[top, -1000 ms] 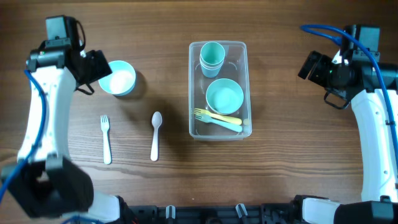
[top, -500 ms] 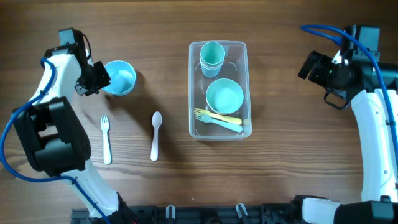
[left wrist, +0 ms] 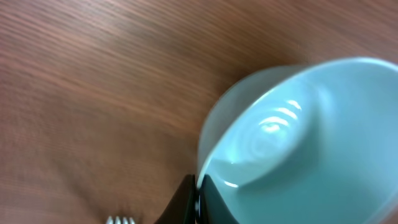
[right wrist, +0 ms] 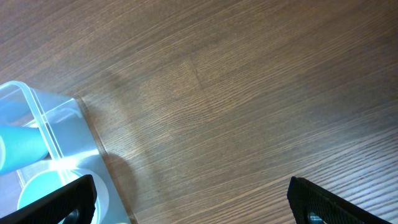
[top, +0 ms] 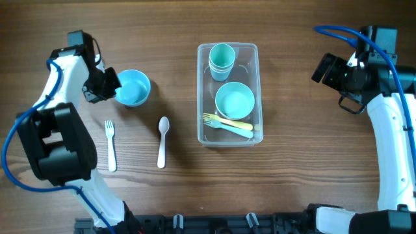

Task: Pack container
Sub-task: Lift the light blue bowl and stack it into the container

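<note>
**Overhead view.** The container point(top: 227, 47) stands at the centre of the surface point(top: 292, 182). It holds 2 stacked cups point(top: 221, 57), 1 teal bowl point(top: 234, 101) and 2 pieces of pastel cutlery point(top: 227, 123). The blue bowl point(top: 134, 88) lies well to the left of the container, with the left fingers point(top: 107, 86) at its left rim. 1 white fork point(top: 110, 144) and 1 white spoon point(top: 162, 142) lie loose on the surface, nearer the front edge. The right fingers point(top: 325, 67) are parked well to the right of the container, with nothing in them.

**Left wrist view.** The left fingers point(left wrist: 186, 202) are clamped on the rim of the blue bowl point(left wrist: 298, 137), 1 inside the wall and 1 outside. The bowl appears tilted. Whether its base touches the surface cannot be told. The tines of the white fork point(left wrist: 121, 219) show at the bottom edge.

**Right wrist view.** The right fingers point(right wrist: 59, 202) are apart and empty over bare surface. 1 corner of the container point(right wrist: 53, 118) shows at the left.

**Step in hand.** Judged: transfer of the blue bowl to the container.

**Next move.** Carry the bowl rightward, clear of the container rim. The free floor space looks scarce, so nesting it in the teal bowl is the likely placement. The fork and spoon remain to be packed.
</note>
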Motion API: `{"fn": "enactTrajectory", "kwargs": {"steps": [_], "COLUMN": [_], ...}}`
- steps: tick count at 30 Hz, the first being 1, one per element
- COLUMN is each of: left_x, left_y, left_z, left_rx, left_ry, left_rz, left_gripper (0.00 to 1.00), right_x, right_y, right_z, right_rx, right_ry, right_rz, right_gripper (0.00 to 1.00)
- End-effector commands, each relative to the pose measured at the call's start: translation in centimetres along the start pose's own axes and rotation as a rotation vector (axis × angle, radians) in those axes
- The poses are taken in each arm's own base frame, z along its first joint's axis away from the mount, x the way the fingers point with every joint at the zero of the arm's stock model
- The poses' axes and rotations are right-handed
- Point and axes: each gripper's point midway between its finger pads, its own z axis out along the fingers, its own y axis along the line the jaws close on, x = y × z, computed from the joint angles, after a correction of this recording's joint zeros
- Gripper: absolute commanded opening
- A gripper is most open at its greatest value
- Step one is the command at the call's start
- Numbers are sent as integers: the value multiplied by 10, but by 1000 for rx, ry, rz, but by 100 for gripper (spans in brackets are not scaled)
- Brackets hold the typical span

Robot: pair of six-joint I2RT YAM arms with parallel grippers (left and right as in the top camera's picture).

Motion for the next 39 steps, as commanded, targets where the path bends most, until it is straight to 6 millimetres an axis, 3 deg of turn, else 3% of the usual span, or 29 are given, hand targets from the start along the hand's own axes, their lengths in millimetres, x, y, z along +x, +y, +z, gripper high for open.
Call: {"fn": "enactTrajectory", "kwargs": {"steps": [1,5,7,13,17,19,21,24,26,28,30,33,35,37,39], "left_x": [-4,14,34,111,147,155,158,156,155,154,151,145,134,121,113], "left_y": [-55,-123,-154,-231,-266,-275,-280,-285,-287,-287,-288,-282,-268,-237,-200], "left_z": [-92,-192,-209,-192,-131,-102,-72,-45,-39,-37,-41,-79,-122,-169,-199], "left_rx": [75,148,179,277,215,177,141,123,121,121,129,196,232,234,190], "left_ry": [-182,-355,-359,-215,-62,-8,39,60,63,63,59,61,1,-92,-148], "left_rz": [182,348,430,521,595,598,607,607,605,600,593,563,531,484,427], "left_gripper": [4,4,4,4,4,4,4,4,6,17,20,28,28,35,40], "right_x": [3,3,3,3,3,3,3,3,3,3,3,3,3,3,3], "right_y": [0,0,0,0,0,0,0,0,0,0,0,0,0,0,0], "right_z": [5,5,5,5,5,5,5,5,5,5,5,5,5,5,5], "right_rx": [-1,-1,-1,-1,-1,-1,-1,-1,-1,-1,-1,-1,-1,-1,-1], "right_ry": [18,18,18,18,18,18,18,18,18,18,18,18,18,18,18], "right_rz": [2,2,2,2,2,2,2,2,2,2,2,2,2,2,2], "right_gripper": [100,100,100,100,100,100,100,100,100,100,100,100,100,100,100]}}
